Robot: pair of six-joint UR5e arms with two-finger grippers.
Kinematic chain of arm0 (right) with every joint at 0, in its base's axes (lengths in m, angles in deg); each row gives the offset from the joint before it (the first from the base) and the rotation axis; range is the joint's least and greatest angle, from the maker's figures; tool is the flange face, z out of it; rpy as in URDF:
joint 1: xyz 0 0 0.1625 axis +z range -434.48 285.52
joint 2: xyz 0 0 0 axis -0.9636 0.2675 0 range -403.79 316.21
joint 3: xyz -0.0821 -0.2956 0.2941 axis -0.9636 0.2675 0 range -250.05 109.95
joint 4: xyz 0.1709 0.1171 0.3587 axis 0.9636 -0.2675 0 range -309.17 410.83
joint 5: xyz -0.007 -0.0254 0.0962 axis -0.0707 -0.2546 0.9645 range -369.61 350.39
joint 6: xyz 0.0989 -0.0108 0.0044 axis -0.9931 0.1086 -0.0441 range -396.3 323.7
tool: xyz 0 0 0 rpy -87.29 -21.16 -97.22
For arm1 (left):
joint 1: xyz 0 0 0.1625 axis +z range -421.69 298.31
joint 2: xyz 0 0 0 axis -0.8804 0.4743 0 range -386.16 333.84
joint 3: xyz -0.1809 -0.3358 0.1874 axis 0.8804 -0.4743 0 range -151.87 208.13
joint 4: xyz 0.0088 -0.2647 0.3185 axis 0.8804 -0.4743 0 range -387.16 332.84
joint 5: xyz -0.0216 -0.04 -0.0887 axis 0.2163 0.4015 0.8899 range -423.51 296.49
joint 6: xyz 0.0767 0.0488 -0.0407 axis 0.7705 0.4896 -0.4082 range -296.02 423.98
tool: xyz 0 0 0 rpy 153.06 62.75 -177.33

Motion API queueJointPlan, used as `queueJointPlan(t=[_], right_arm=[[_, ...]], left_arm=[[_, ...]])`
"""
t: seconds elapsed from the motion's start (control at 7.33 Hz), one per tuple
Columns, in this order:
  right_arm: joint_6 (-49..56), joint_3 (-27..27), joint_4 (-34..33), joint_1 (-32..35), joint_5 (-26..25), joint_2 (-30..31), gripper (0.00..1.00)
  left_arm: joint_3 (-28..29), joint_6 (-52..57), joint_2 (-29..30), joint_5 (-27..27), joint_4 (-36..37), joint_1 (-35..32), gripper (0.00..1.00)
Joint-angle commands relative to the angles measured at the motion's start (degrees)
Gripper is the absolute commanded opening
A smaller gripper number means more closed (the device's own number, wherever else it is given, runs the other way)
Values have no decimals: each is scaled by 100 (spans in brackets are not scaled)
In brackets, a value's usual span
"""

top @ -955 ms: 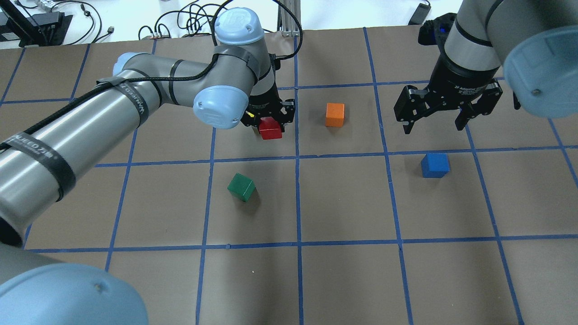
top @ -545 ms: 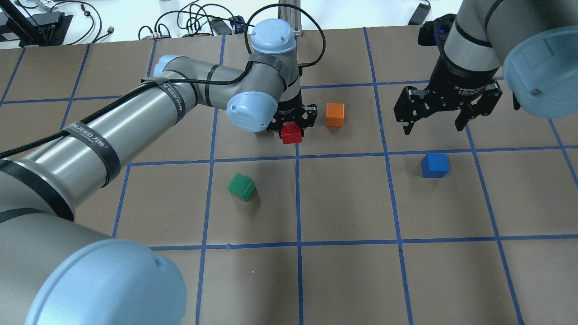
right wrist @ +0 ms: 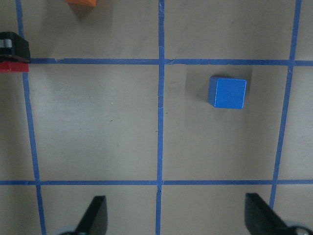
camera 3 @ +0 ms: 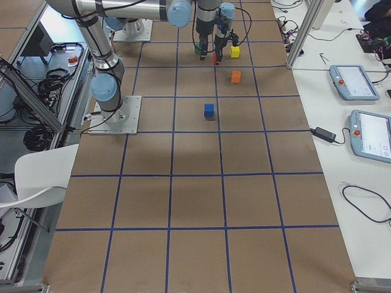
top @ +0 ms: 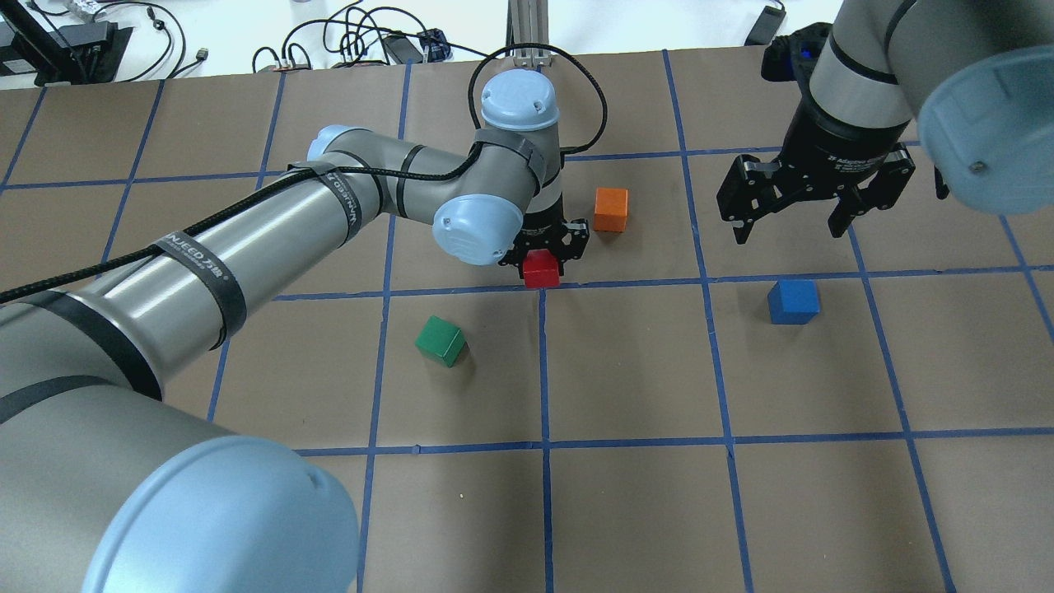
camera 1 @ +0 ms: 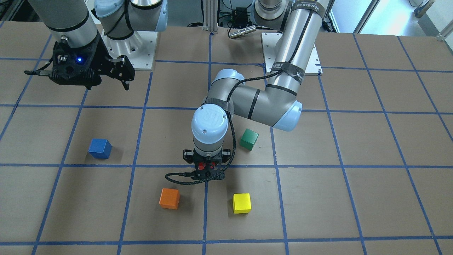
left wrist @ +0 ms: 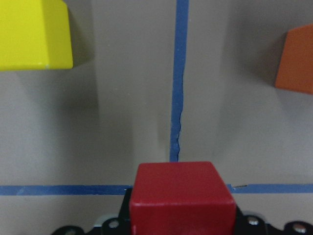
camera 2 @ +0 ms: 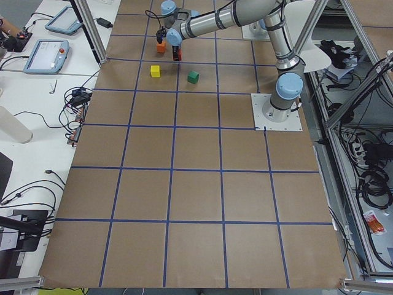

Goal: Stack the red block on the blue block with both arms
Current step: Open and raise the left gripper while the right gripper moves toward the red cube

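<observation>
My left gripper point(top: 543, 262) is shut on the red block point(top: 541, 268) and holds it over a crossing of blue tape lines near the table's middle. The red block fills the bottom of the left wrist view point(left wrist: 181, 196) and shows between the fingers in the front view point(camera 1: 205, 165). The blue block point(top: 793, 301) sits alone on the table to my right, also seen in the front view point(camera 1: 100, 148) and the right wrist view point(right wrist: 228, 92). My right gripper point(top: 795, 214) is open and empty, hovering above the table just beyond the blue block.
An orange cube point(top: 611, 209) sits close to the right of the left gripper. A green cube point(top: 441, 341) lies nearer the robot, to the left. A yellow cube point(camera 1: 241, 203) lies beyond the left gripper, hidden by the arm in the overhead view.
My left arm has moved to the right and a little toward the robot, carrying the red block. The right arm and the other cubes have not moved.
</observation>
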Motion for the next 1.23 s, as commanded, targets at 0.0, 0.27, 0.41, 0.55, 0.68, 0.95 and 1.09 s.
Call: queueJointPlan(t=[0.0, 0.27, 0.41, 0.55, 0.68, 0.95, 1.09], right_arm=[[-5, -25, 12, 0, -34, -8, 100], [-40, -25, -23, 9, -26, -17, 100], [-67, -25, -32, 9, -26, -26, 100], [-84, -25, -32, 9, -17, -61, 100], [-67, -25, -32, 0, 27, -131, 100], [-67, 19, -746, 96, 71, -368, 100], [3, 28, -1022, 106, 141, -491, 100]], left_arm=[[-77, -28, 31, 3, 219, -20, 86], [-25, 103, -196, 55, 318, 93, 100], [-16, 138, -328, 56, 274, 355, 100], [10, 139, -590, 65, 195, 523, 100], [63, 287, -949, 65, -75, 812, 100], [230, 1452, -1591, -23, -1110, 1401, 100], [187, 1840, -1951, -84, -1385, 1604, 100]])
